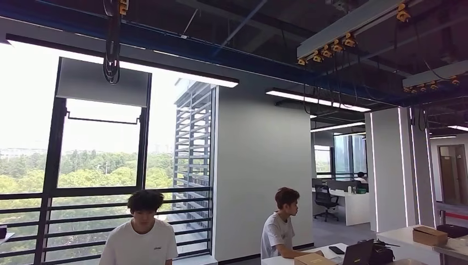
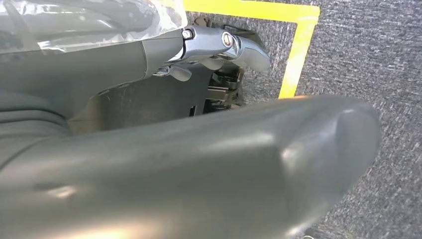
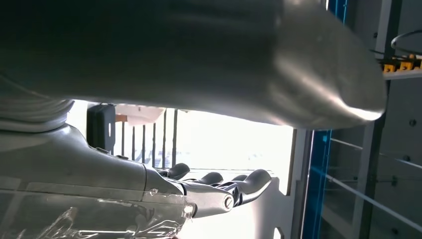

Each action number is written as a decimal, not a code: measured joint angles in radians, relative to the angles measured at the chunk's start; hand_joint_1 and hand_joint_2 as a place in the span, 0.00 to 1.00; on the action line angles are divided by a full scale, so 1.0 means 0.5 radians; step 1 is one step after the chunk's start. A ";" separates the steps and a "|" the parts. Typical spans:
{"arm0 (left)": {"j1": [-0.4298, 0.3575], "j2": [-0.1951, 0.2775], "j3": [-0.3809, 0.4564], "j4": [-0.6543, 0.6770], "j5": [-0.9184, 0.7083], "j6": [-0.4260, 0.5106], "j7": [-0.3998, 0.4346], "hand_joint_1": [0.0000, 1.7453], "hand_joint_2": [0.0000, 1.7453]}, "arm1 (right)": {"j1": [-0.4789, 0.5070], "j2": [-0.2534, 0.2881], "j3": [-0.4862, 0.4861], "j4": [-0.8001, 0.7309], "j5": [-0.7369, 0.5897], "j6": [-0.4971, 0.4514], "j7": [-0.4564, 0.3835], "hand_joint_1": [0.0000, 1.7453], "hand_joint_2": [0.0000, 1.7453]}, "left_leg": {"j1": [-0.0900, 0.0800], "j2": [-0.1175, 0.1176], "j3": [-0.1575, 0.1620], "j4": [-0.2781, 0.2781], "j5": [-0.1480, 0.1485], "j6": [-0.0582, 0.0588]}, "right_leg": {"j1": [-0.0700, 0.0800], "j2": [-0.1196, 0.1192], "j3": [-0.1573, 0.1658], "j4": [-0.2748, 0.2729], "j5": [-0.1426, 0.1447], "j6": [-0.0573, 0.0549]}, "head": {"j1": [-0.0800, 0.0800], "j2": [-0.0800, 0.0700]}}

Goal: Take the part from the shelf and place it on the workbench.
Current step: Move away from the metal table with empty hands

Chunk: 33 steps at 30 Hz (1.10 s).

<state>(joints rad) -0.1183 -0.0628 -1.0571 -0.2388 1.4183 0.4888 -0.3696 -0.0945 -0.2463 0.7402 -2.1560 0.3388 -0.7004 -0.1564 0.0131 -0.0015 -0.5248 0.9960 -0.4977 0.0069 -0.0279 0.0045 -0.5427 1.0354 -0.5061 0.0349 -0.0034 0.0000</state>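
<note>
Tall windows [image 1: 99, 160] with dark frames and horizontal railings fill the left side, bright daylight and green treetops beyond them. A broad white wall [image 1: 262, 165] stands to their right. Long strip lights [image 1: 317, 100] run across the dark open ceiling [image 1: 265, 33], where cable tracks with yellow fittings hang. Two people in white shirts sit low in the foreground. Farther right stand white desks [image 1: 353, 205], an office chair [image 1: 324, 200] and cardboard boxes [image 1: 429, 236]. The floor is grey carpet [image 2: 368, 50] marked with yellow tape [image 2: 298, 45].

Left hand [image 2: 219, 47]: fingers extended, slightly apart, holding nothing. Right hand [image 3: 219, 186]: fingers extended side by side, holding nothing.
</note>
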 joint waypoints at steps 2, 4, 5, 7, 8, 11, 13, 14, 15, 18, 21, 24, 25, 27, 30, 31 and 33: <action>0.000 0.000 0.002 0.000 0.000 0.004 0.000 0.00 0.00 | 0.006 0.005 -0.003 0.001 -0.008 0.000 -0.011 0.00 0.00 | -0.003 -0.002 -0.011 0.011 0.006 -0.029 | 0.009 0.009 0.016 -0.043 -0.002 -0.038 | 0.002 0.000; 0.001 0.001 0.002 0.000 0.000 0.006 0.000 0.00 0.00 | 0.011 0.011 -0.005 0.001 -0.015 0.000 -0.021 0.00 0.00 | 0.000 -0.002 -0.019 0.020 0.002 -0.053 | 0.008 0.006 -0.001 -0.048 0.005 -0.079 | 0.007 0.000; 0.001 0.001 0.003 0.000 0.000 0.007 -0.001 0.00 0.00 | 0.012 0.015 -0.006 0.001 -0.019 0.000 -0.023 0.00 0.00 | 0.003 -0.001 -0.031 0.049 -0.032 -0.062 | 0.007 0.002 -0.011 -0.050 0.015 -0.097 | 0.011 0.000; 0.001 0.002 0.003 0.000 0.000 0.008 -0.001 0.00 0.00 | 0.017 0.023 -0.009 0.002 -0.027 0.001 -0.026 0.00 0.00 | 0.005 0.001 -0.093 0.224 -0.179 -0.074 | 0.010 -0.006 -0.037 -0.053 0.037 -0.128 | 0.020 0.000; 0.001 0.002 0.003 0.000 0.000 0.008 -0.001 0.00 0.00 | 0.021 0.027 -0.011 0.003 -0.030 0.001 -0.027 0.00 0.00 | 0.005 0.001 -0.137 0.356 -0.264 -0.076 | 0.015 -0.009 -0.054 -0.052 0.049 -0.138 | 0.023 0.000; 0.001 0.002 0.003 0.000 0.000 0.012 -0.001 0.00 0.00 | 0.030 0.032 -0.014 0.007 -0.043 0.001 -0.032 0.00 0.00 | 0.001 0.001 -0.163 0.547 -0.337 -0.063 | 0.037 -0.015 -0.111 -0.043 0.086 -0.150 | 0.027 0.000; 0.000 0.002 0.003 0.000 0.000 0.014 -0.001 0.00 0.00 | 0.033 0.036 -0.016 0.007 -0.048 0.001 -0.039 0.00 0.00 | -0.012 0.000 -0.009 0.328 -0.223 -0.026 | 0.050 -0.015 -0.142 -0.038 0.112 -0.151 | 0.029 0.000; -0.001 0.004 0.003 0.000 0.000 0.016 -0.001 0.00 0.00 | 0.035 0.039 -0.017 0.007 -0.050 0.001 -0.044 0.00 0.00 | -0.024 0.001 0.085 0.174 -0.182 -0.001 | 0.055 -0.014 -0.152 -0.037 0.125 -0.148 | 0.026 0.000; -0.001 0.006 0.003 0.000 0.000 0.018 -0.001 0.00 0.00 | 0.037 0.042 -0.018 0.007 -0.051 0.001 -0.049 0.00 0.00 | -0.035 0.002 0.153 0.056 -0.152 0.013 | 0.056 -0.015 -0.158 -0.039 0.139 -0.141 | 0.023 0.000; 0.001 0.008 0.002 -0.003 0.002 0.024 -0.001 0.00 0.00 | 0.043 0.047 -0.022 0.007 -0.057 0.001 -0.055 0.00 0.00 | -0.060 0.005 0.184 -0.054 -0.114 0.029 | 0.047 -0.023 -0.164 -0.055 0.187 -0.104 | 0.022 0.000; 0.001 0.002 0.002 -0.006 0.000 0.025 0.000 0.00 0.00 | 0.049 0.048 -0.030 0.008 -0.061 0.001 -0.057 0.00 0.00 | -0.048 0.010 0.131 -0.096 -0.038 0.059 | 0.043 -0.019 -0.191 -0.008 0.106 -0.071 | 0.023 0.000; 0.001 0.001 0.002 -0.006 -0.001 0.025 -0.001 0.00 0.00 | 0.056 0.048 -0.035 0.010 -0.062 0.001 -0.058 0.00 0.00 | -0.040 0.020 0.057 -0.104 0.028 0.068 | 0.033 -0.016 -0.253 0.318 -0.188 -0.044 | 0.014 0.000; 0.001 0.001 0.002 -0.006 -0.001 0.025 -0.001 0.00 0.00 | 0.059 0.048 -0.035 0.012 -0.063 0.001 -0.058 0.00 0.00 | -0.041 0.024 0.031 -0.099 0.045 0.067 | 0.030 -0.016 -0.262 0.421 -0.228 -0.037 | 0.013 0.000; 0.001 0.001 0.002 -0.006 -0.001 0.025 -0.001 0.00 0.00 | 0.062 0.048 -0.037 0.015 -0.063 0.001 -0.058 0.00 0.00 | -0.041 0.030 -0.017 -0.085 0.075 0.062 | 0.028 -0.016 -0.237 0.507 -0.187 -0.029 | 0.010 0.000; 0.001 0.001 0.002 -0.006 -0.001 0.024 -0.001 0.00 0.00 | 0.062 0.048 -0.038 0.015 -0.063 0.001 -0.058 0.00 0.00 | -0.041 0.033 -0.093 -0.041 0.111 0.046 | 0.023 -0.017 -0.024 0.257 -0.048 -0.029 | 0.003 0.000; 0.001 0.001 0.002 -0.007 -0.001 0.023 -0.001 0.00 0.00 | 0.060 0.048 -0.039 0.015 -0.063 0.001 -0.058 0.00 0.00 | -0.044 0.033 -0.120 -0.020 0.122 0.037 | 0.023 -0.016 0.078 0.107 -0.051 -0.035 | 0.000 0.000; 0.001 0.001 0.002 -0.007 -0.001 0.020 -0.004 0.00 0.00 | 0.058 0.048 -0.041 0.015 -0.062 0.001 -0.058 0.00 0.00 | -0.049 0.033 -0.159 0.009 0.147 0.017 | 0.030 -0.013 0.191 -0.089 -0.106 -0.060 | 0.001 0.000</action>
<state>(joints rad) -0.1179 -0.0622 -1.0558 -0.2422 1.4179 0.4990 -0.3716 -0.0657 -0.2224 0.7198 -2.1485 0.3078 -0.7000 -0.1854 -0.0116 0.0148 -0.6041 1.0007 -0.4242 0.0153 -0.0130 -0.0022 -0.4472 0.9907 -0.5592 0.0051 -0.0030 0.0000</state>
